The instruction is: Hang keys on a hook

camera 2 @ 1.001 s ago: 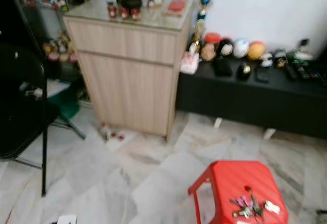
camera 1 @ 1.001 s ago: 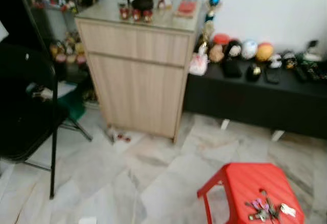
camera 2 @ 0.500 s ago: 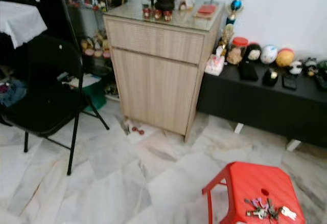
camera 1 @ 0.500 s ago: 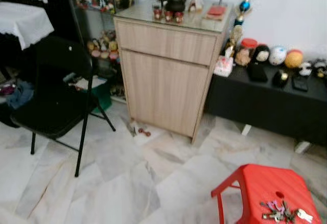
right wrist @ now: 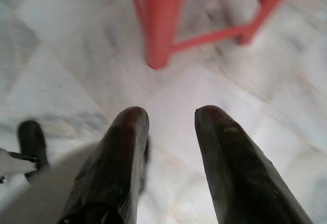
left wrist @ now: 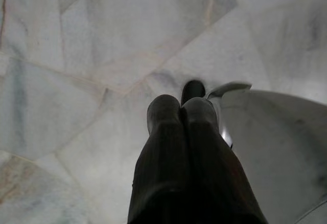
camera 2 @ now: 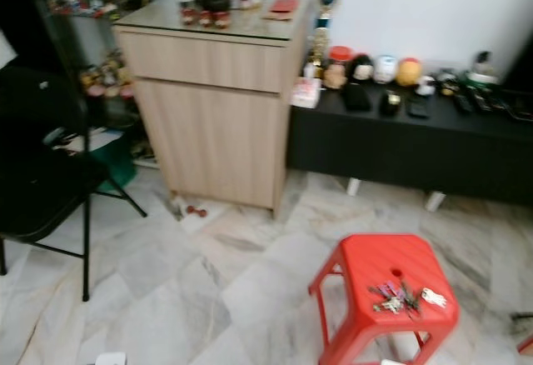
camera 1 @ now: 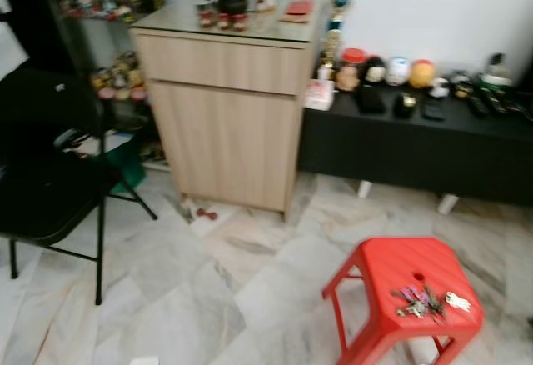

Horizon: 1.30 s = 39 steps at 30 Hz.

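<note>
A bunch of keys [camera 1: 423, 300] with coloured tags and a white fob lies on top of a red plastic stool [camera 1: 386, 272] at the lower right of the head views. The same keys [camera 2: 400, 297] show in the right eye view. My left gripper [left wrist: 181, 114] hangs over the marble floor with its two black fingers pressed together. My right gripper [right wrist: 171, 119] hangs low beside the stool's red legs [right wrist: 159, 24], its fingers apart with nothing between them.
A light wooden cabinet [camera 1: 226, 111] with ornaments on top stands against the far wall. A low black bench [camera 1: 416, 144] with small items runs to its right. A black folding chair [camera 1: 50, 190] stands at the left. Marble floor [camera 1: 208, 290] lies between.
The whole view has swung to the right and the stool with the keys sits higher and more fully in the picture. The camera moved; the keys lie as before.
</note>
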### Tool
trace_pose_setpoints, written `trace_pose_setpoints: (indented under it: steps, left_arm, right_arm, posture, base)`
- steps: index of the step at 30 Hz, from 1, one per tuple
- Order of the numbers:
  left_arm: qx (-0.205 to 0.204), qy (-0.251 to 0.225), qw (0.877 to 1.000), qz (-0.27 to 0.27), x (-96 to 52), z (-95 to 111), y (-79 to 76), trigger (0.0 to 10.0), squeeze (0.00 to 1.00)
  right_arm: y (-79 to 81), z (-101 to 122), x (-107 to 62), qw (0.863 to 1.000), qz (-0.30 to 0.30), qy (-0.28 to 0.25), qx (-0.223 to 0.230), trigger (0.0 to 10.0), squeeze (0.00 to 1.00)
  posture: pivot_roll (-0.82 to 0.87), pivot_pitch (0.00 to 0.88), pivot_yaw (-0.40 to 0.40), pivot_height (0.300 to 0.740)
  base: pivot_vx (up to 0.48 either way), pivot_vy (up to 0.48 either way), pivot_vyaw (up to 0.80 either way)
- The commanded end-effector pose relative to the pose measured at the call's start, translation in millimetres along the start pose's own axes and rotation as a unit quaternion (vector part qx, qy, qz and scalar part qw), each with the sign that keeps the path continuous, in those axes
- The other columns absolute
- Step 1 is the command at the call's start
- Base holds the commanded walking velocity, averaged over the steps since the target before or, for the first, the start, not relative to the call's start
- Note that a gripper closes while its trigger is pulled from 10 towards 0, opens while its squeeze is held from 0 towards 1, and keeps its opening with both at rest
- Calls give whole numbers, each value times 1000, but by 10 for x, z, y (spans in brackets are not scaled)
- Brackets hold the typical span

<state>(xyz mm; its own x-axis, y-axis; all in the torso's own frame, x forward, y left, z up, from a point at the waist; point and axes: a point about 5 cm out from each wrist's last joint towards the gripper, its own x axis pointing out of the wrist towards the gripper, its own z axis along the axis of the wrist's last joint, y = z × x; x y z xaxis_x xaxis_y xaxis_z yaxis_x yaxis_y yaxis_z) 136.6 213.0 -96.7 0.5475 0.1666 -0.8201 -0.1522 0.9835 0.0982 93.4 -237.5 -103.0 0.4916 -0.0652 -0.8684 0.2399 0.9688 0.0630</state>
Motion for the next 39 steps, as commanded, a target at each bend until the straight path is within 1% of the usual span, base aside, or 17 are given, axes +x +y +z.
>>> trace_pose_setpoints:
  steps: [1, 4, 5, 7, 8, 11, 12, 17, 25, 29, 37, 39]
  left_arm:
    - [-10, 20, 1000, -13, -21, -104, -72, 10000, 0]
    - [-5, 10, 1000, -13, -21, -85, -76, 10000, 0]
    - [-7, 3, 1000, -11, -21, -74, -75, 10000, 0]
    - [-14, -27, 1000, -1, -26, -25, -73, 10000, 0]
    - [-13, -30, 999, -2, -26, -20, -74, 10000, 0]
    - [-4, -43, 999, -7, -27, 8, -87, 10000, 0]
    - [6, -47, 999, -11, -26, 21, -94, 10000, 0]
    - [23, -43, 999, -12, -23, 19, -92, 10000, 0]
    - [30, -26, 999, -19, -20, -11, -96, 10000, 0]
    - [19, -27, 999, -17, -20, -10, -99, 10000, 0]
    - [16, -36, 999, -10, -20, 11, -87, 10000, 0]
    - [8, -42, 999, -6, -22, 19, -79, 10000, 0]
  right_arm:
    - [87, 93, 39, 1000, 11, -16, 5, 10000, 0]
    - [84, 97, 39, 1000, 11, -16, 5, 10000, 0]
    - [84, 98, 39, 1000, 11, -17, 5, 10000, 0]
    - [80, 106, 39, 1000, 12, -19, 6, 10000, 0]
    - [80, 108, 39, 1000, 12, -19, 6, 10000, 0]
    - [74, 113, 39, 1000, 13, -20, 6, 10000, 0]
    - [73, 113, 39, 1000, 13, -19, 5, 10000, 0]
    - [77, 115, 40, 1000, 16, -19, 4, 10000, 0]
    - [74, 112, 39, 1000, 13, -18, 6, 10000, 0]
    - [74, 114, 41, 1000, 13, -16, 2, 10000, 0]
    - [88, 121, 45, 1000, 18, -17, 1, 10000, 0]
    - [95, 121, 45, 1000, 19, -18, 2, 10000, 0]
  posture:
    - [170, 0, -72, 740]
    - [171, 0, -73, 740]
    - [171, 0, -73, 740]
    - [178, 0, -77, 740]
    - [178, 0, -77, 740]
    - [192, 0, -82, 740]
    - [193, 0, -82, 740]
    - [188, 0, -78, 740]
    - [180, 0, -76, 740]
    - [182, 0, -80, 740]
    - [192, 0, -78, 740]
    - [190, 0, -77, 740]
  base:
    - [0, 0, 0]
    - [0, 0, 0]
    - [0, 0, 0]
    - [0, 0, 0]
    - [0, 0, 0]
    - [0, 0, 0]
    - [0, 0, 0]
    - [0, -169, 0]
    - [0, -303, 0]
    - [0, -79, 0]
    - [0, 0, 0]
    - [0, 0, 0]
